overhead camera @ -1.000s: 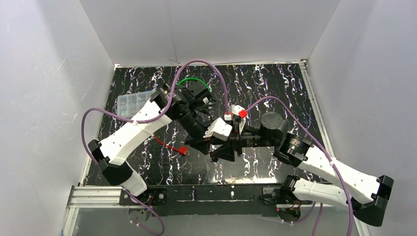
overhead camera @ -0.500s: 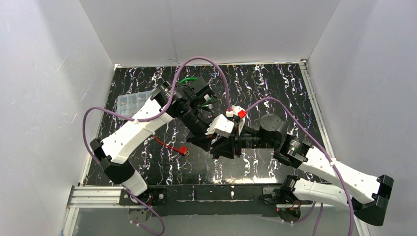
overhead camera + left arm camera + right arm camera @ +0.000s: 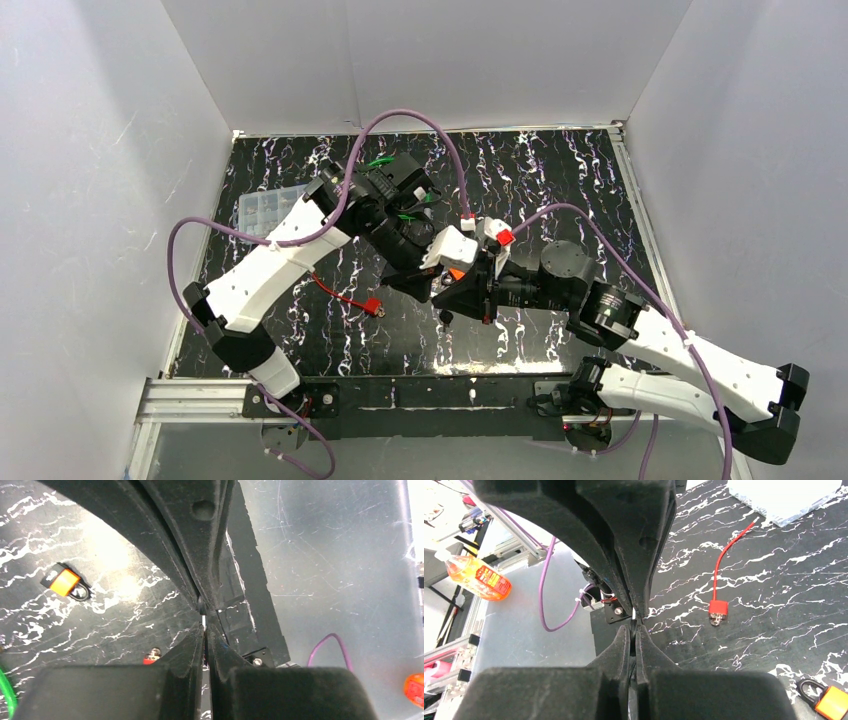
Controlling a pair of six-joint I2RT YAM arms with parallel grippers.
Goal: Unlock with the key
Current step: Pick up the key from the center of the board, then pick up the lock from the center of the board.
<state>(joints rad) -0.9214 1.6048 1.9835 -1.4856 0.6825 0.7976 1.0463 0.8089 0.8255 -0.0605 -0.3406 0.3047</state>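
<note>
- Black foam fingers of the left gripper [image 3: 205, 622] are pressed together in the left wrist view. A pale sliver shows at the seam (key? too thin to tell). The orange padlock [image 3: 64, 581] lies flat on the marbled table [image 3: 30, 630], off to one side of the fingers, untouched.
- Right wrist view: the right gripper [image 3: 634, 624] is likewise pinched together, with a similar pale sliver at its seam. The padlock sits at the lower corner, its shackle seated as far as I can see. A red cable lock [image 3: 718, 609] lies farther out.
- Top view: both grippers meet nose to nose mid-table, close above the padlock. I cannot pick out the key itself.
- Judgement: this is the key-securing step, and the lock is not yet engaged. The next move calls for one gripper to steady the padlock body and the other to line the key blade up with the keyhole (keyhole not visible).
</note>
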